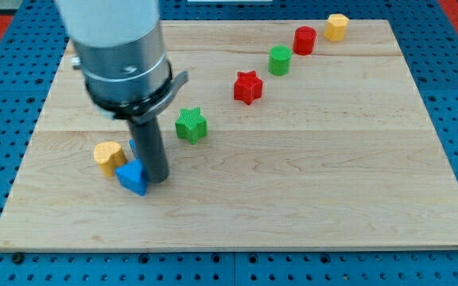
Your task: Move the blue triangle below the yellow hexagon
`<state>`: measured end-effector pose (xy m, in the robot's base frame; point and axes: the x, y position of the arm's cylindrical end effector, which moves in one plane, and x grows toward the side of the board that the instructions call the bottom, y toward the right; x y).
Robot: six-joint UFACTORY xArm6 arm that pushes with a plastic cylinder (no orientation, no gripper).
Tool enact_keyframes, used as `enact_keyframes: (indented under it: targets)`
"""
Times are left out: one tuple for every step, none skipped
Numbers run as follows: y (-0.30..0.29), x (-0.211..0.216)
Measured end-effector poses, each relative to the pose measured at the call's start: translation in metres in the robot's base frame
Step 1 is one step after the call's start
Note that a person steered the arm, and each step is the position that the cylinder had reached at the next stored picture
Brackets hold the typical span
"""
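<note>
The blue triangle [133, 176] lies on the wooden board [293, 183] at the lower left. My tip [158, 178] rests on the board right against the triangle's right side. The yellow hexagon [337, 26] stands at the board's top right corner, far from the triangle. Another blue block [134, 148] peeks out just behind the rod, mostly hidden, shape unclear.
A yellow heart-like block [108, 155] sits just up-left of the blue triangle. A green star [190, 125], a red star [247, 86], a green cylinder-like block [279, 59] and a red cylinder-like block [304, 40] run diagonally toward the top right.
</note>
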<state>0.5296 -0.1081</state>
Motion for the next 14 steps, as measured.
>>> enact_keyframes:
  targets:
    - [-0.025, 0.021]
    - [-0.061, 0.032]
    - [-0.088, 0.035]
    - [-0.054, 0.041]
    - [-0.017, 0.028]
    - [-0.046, 0.021]
    - [-0.073, 0.023]
    - [-0.086, 0.033]
    - [-0.090, 0.042]
    - [-0.050, 0.056]
    - [-0.021, 0.063]
    - [-0.006, 0.063]
    - [0.010, 0.063]
    - [0.060, 0.065]
